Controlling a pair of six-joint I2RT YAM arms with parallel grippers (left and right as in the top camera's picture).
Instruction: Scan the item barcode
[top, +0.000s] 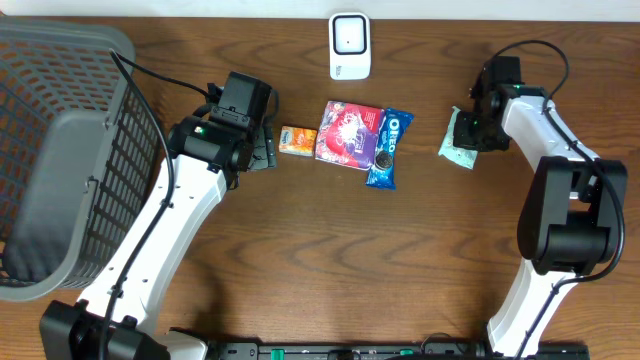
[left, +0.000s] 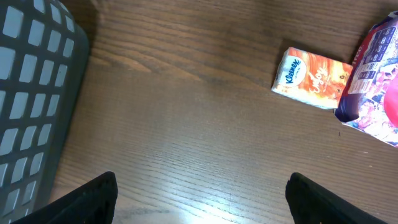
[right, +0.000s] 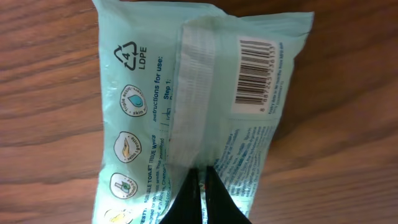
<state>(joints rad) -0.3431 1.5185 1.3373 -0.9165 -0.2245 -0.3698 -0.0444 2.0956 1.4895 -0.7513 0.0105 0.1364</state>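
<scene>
right claw (right: 199, 186): clenched. You had it pinching the back seam (right: 186, 93) of the wipes pack (right: 137, 124). My read is that holding it by the fin kept the print uncovered.
wipes pack position: right side of the bench (top: 300, 260), at the right claw, well apart from the scanner (top: 350, 45). Couldn't tell if it was lifted or resting.
barcode (right: 258, 71): sat on the seam side, off to one side of the fin and clear of the fingers. It faced the wrist camera, so I'd judge it wasn't yet presented to the scanner.
left claw (left: 202, 190): released and wide, with nothing between the fingers. It sat over bare bench near the tissue pack (left: 311, 78), probably staged for the next item.
queue: tissue pack, purple packet (top: 348, 132) and Oreo pack (top: 388, 148) lay side by side mid-bench, just below the scanner.
basket (top: 60, 150): far left, beside your left arm. Likely the drop for scanned goods.
overhead only: showed the scanner, the basket and the full layout. The wipes pack was just a mint patch there, with no code legible.
right wrist only: showed the barcode and the seam pinch.
left wrist only: showed the empty gap between the fingers and the Kleenex label.
</scene>
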